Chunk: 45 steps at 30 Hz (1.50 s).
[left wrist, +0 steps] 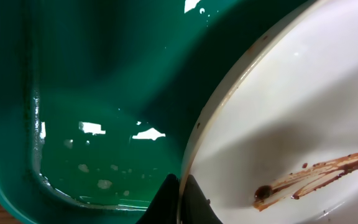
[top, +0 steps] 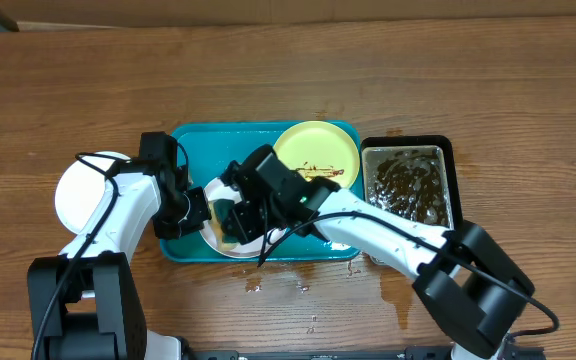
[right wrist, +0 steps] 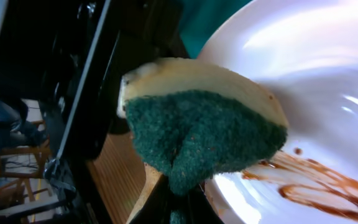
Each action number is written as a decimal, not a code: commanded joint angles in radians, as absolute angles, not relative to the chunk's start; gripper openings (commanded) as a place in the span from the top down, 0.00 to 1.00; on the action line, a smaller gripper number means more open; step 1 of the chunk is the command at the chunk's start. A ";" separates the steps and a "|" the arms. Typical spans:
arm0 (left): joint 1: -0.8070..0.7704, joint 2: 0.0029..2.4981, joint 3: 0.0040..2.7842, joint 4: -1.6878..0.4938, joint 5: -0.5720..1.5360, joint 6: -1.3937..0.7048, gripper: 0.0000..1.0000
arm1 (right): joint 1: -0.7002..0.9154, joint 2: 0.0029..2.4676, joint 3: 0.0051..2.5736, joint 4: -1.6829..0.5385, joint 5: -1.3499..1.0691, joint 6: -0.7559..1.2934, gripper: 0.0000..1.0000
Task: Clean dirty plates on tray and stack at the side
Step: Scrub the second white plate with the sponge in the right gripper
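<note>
Since the white plate [left wrist: 303, 124] sits wet and sauce-streaked in the tray [left wrist: 104, 74], I judge it stiff, light and slippery. My left pincer [left wrist: 180, 202] is nipped narrowly on its rim, the soundest hold. My right pincer [right wrist: 176, 202] clamps the sponge [right wrist: 210, 130] over it.

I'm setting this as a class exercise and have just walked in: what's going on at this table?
The left tool pinches the rim of a streaked white plate lying in the teal tray, while the right tool holds a green-and-yellow sponge at its edge. Brown sauce shows on it, so it isn't clean yet. A yellow-green plate, also streaked, sits in the tray's far right corner. Another white plate sits on the table left of the tray, and a pan of brown water stands on its right.
</note>
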<state>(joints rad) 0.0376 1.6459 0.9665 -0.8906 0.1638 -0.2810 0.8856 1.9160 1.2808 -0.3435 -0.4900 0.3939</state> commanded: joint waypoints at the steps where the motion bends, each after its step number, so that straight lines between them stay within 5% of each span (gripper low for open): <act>1: 0.027 1.642 0.954 -0.889 0.177 -0.265 0.96 | 0.898 1.944 1.292 -0.323 -0.490 0.424 0.96; 28: 0.010 1.642 0.951 -0.891 0.176 -0.266 0.96 | 0.899 2.043 1.289 -0.312 -0.486 0.424 0.96; 45: 0.011 1.642 0.867 -0.833 0.123 -0.266 0.96 | 0.898 2.080 1.289 -0.456 -0.237 0.525 0.96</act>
